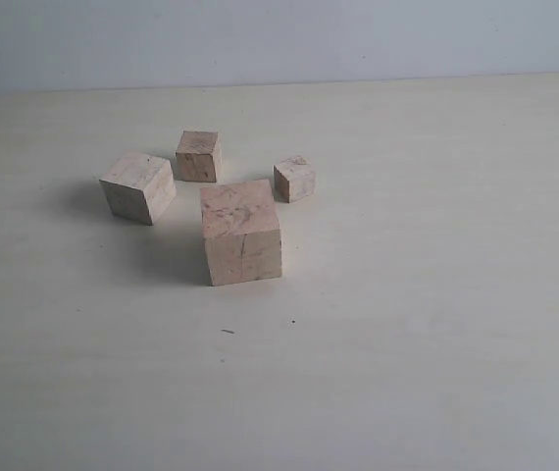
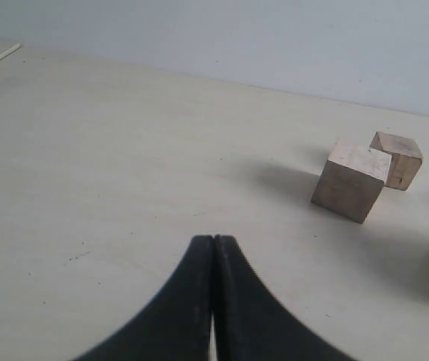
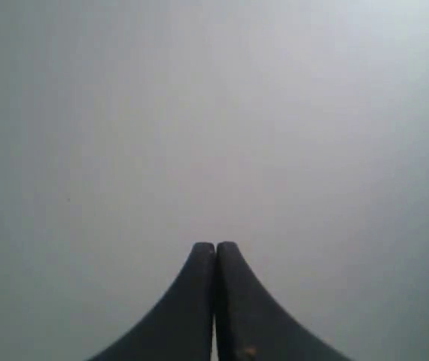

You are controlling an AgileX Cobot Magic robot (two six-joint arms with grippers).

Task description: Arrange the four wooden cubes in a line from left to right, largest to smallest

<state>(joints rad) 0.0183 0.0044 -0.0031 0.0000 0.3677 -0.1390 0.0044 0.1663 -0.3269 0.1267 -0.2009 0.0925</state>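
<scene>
Pincers on both arms are pressed together and empty, the left pincer and the right pincer alike. All four cubes sit in a loose cluster left of centre on the table: the largest cube nearest, the second-largest cube furthest left, the third cube at the far side, the smallest cube on the right. No row is begun, so the step in hand looks like a first reach. To do it well, part the jaws fully before descending, turn the wrist square to the chosen cube's faces — the second-largest lies skewed — and free the left end for the largest. Neither arm shows in the exterior view. The left wrist hangs low over the table, looking toward the cluster; the right wrist camera meets only blank grey, so that arm's pose cannot be told.
</scene>
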